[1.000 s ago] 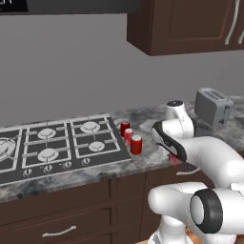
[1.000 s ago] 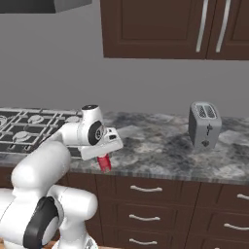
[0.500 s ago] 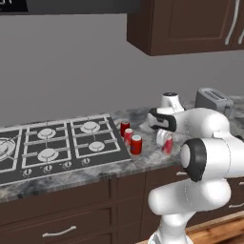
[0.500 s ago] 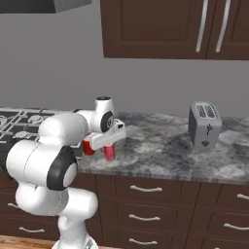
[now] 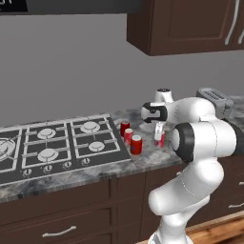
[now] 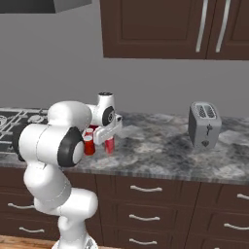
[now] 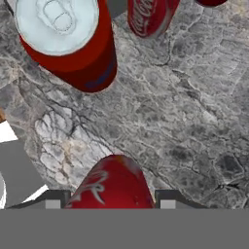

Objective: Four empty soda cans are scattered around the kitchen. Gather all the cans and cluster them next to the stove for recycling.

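The black stove [image 5: 57,143] fills the left of the counter, and its edge shows in the right base view [image 6: 14,119]. Three red soda cans [image 5: 136,144] [image 5: 128,136] [image 5: 125,127] stand close together just right of it. My gripper [image 5: 159,132] is shut on a fourth soda can [image 5: 160,139], upright and low at the counter, a short way right of that cluster. In the right base view the held can [image 6: 110,145] hangs beside the cluster [image 6: 89,145]. In the hand view the held can [image 7: 114,185] sits between my fingertips [image 7: 168,200], with other cans [image 7: 68,39] [image 7: 151,17] just ahead.
A silver toaster [image 5: 217,100] [image 6: 204,125] stands farther right on the grey stone counter [image 6: 155,146]. Dark wall cabinets [image 5: 190,24] hang above, and drawers [image 6: 146,189] run below the counter's front edge.
The arm has carried the held can from near the counter's front edge back and left, up to the three cans beside the stove. The jaws have stayed shut on it.
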{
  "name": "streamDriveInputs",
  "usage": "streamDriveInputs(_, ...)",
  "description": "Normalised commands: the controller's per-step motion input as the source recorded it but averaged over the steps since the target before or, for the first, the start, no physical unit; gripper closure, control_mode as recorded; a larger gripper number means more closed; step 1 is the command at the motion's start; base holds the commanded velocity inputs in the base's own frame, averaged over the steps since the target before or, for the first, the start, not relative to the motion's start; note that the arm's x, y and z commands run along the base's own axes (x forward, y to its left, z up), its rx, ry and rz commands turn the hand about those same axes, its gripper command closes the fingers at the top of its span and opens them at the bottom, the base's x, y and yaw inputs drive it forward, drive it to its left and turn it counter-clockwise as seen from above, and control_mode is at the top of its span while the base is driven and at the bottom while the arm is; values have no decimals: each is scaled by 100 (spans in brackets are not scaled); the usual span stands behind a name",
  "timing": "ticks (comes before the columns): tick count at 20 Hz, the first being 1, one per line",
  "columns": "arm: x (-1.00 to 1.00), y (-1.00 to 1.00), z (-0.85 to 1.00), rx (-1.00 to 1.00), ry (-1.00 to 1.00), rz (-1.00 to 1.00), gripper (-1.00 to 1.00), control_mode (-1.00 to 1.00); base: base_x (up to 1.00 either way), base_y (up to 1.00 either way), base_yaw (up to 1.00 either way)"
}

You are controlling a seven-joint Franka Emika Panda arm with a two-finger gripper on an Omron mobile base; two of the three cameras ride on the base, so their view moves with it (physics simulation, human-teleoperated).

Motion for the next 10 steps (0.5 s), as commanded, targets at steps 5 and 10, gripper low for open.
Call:
streamDriveInputs(5,38,3,-20,0,-5,41,100,-100,0,0,0)
streamDriveInputs(10,23,16,-11,2,3,21,100,-100,0,0,0)
